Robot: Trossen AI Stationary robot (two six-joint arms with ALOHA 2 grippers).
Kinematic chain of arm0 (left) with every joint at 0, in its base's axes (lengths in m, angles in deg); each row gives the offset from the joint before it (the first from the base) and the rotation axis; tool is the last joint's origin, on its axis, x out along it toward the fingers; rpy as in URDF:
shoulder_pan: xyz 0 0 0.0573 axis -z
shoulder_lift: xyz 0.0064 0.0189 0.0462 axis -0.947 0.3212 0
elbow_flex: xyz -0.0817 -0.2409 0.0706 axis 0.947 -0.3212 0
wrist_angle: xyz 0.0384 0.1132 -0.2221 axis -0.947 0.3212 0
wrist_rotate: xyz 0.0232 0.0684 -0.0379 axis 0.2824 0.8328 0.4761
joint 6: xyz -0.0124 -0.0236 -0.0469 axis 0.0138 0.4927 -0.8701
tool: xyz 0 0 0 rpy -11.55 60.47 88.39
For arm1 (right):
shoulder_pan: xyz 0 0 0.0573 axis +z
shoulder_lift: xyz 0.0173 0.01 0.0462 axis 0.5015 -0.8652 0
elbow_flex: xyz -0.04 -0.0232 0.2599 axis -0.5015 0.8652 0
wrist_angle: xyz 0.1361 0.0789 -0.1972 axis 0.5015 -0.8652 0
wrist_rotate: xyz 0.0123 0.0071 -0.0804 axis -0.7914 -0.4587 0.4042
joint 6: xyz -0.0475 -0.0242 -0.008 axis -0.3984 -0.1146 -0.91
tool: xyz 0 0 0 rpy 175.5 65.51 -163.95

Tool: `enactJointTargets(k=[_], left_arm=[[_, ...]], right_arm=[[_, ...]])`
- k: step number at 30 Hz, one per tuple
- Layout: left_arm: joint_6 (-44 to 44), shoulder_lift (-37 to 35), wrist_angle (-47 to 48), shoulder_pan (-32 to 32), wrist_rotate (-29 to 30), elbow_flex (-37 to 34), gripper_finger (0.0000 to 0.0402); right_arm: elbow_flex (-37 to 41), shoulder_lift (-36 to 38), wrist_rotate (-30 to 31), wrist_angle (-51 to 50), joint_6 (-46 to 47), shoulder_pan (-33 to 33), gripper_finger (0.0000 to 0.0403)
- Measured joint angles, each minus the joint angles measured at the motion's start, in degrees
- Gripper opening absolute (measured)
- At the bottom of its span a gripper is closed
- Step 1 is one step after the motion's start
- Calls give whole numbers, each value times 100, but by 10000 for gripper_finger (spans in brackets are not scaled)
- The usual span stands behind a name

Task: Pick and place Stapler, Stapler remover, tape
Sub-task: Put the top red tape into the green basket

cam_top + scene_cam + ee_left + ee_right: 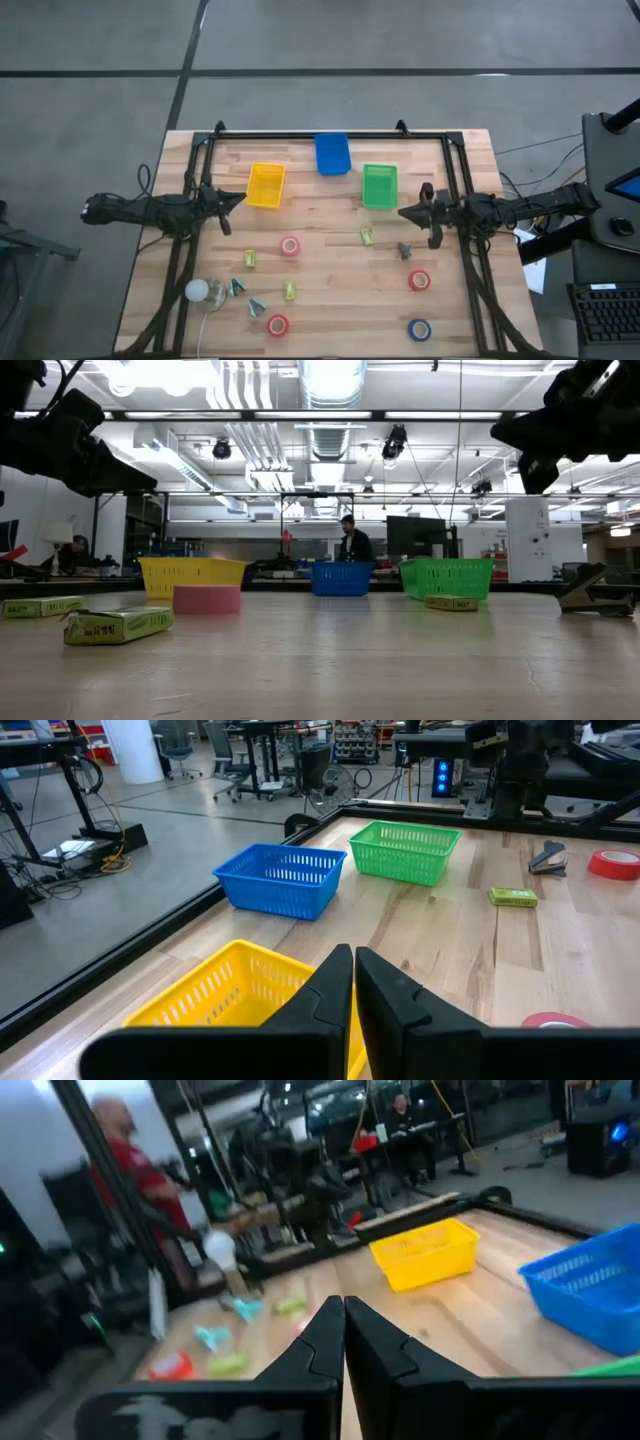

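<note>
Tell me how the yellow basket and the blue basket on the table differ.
The yellow basket sits nearest the left arm's side; the blue basket sits farther back, in the middle of the row. They differ in colour, and the yellow one lies turned slightly askew. Both are open plastic mesh baskets with nothing visible inside.

Tape: 4 small rolls w/ pale cores, all lying flat on the counter [330,215]. Red roll [290,245] mid-counter; red roll [278,325] near front edge, left; red roll [419,280] on right; blue roll [419,329] just in front of it.

Small boxes: yellow-green pieces [249,258], [289,290], [367,236], scattered, well apart.

Stapler removers: dark one [404,250] on right; teal ones [238,287], [257,305] front left, close together.
</note>
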Motion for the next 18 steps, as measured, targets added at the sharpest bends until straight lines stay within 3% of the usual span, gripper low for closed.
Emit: enactJointTargets(k=[5,9,14,18], left_arm=[[0,0,0,0,1,-1,21],[0,0,1,0,1,1,21],[0,1,0,0,-3,0,21],[0,2,0,0,-1,0,21]], right_arm=[[0,4,84,468,636,-14,8],[-129,-144,-526,646,1378,135,11],[-785,-1041,-323,500,1679,934,40],[-1634,-1952,18,-569,2036,1515,84]])
